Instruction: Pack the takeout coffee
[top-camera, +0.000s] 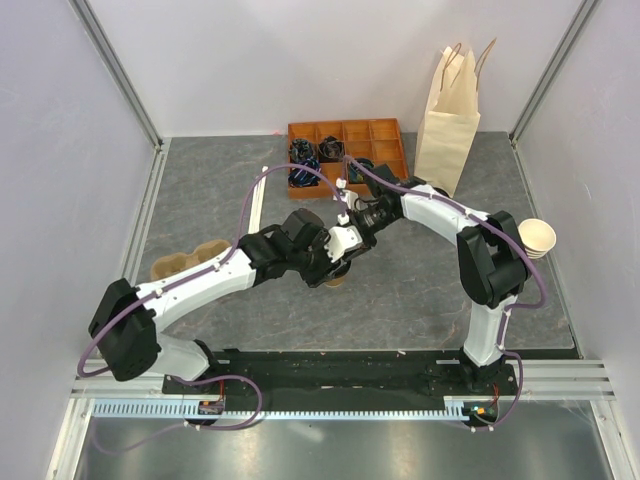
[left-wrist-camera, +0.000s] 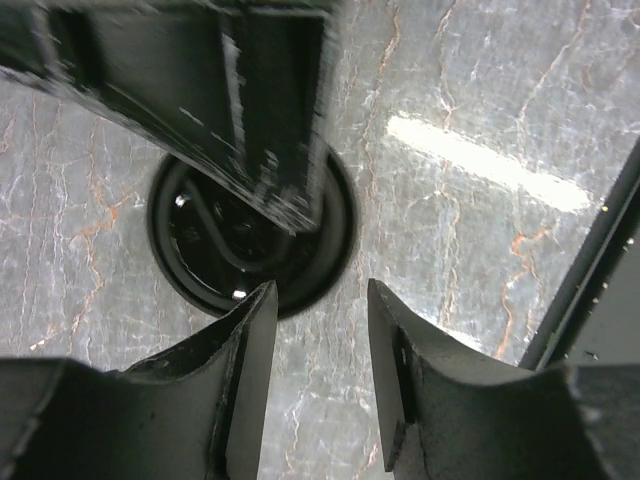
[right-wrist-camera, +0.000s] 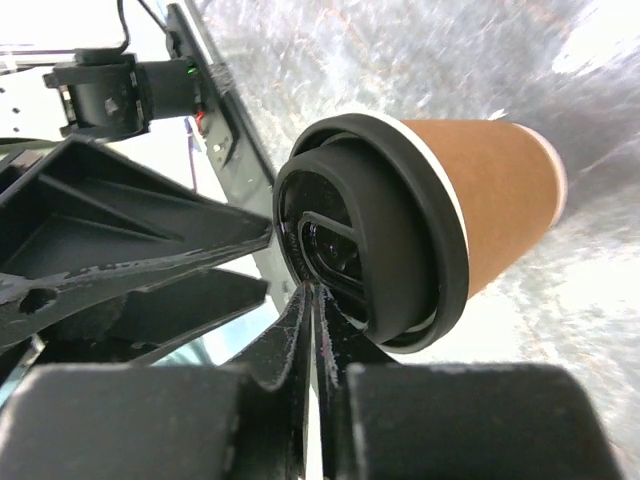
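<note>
Takeout coffee (right-wrist-camera: 500, 200) stands upright on the grey marbled bench (top-camera: 420, 300), mid-bench, well apart from the paper bag (top-camera: 447, 120), to the bag's near-left. Its black lid (left-wrist-camera: 185, 235) is on.

Right tool (right-wrist-camera: 310, 300): I read the fingers as pressed almost together, only a hairline slit between them and nothing caught in it that I can see. The tips rest against the top of the lid, near the edge of its raised centre.

Left tool (left-wrist-camera: 320, 300): jaws parted, bare bench showing through the gap, nothing held. It hangs just beside the cup on the side away from the bag, its tips close to the lid's rim; I cannot tell whether they touch.

Orange compartment tray (top-camera: 347, 155) sits just left of the bag. Brown pulp carrier (top-camera: 185, 262) lies far to the bag's left. Lidless cups (top-camera: 537, 238) stand nearer me than the bag, by the right arm's elbow.
</note>
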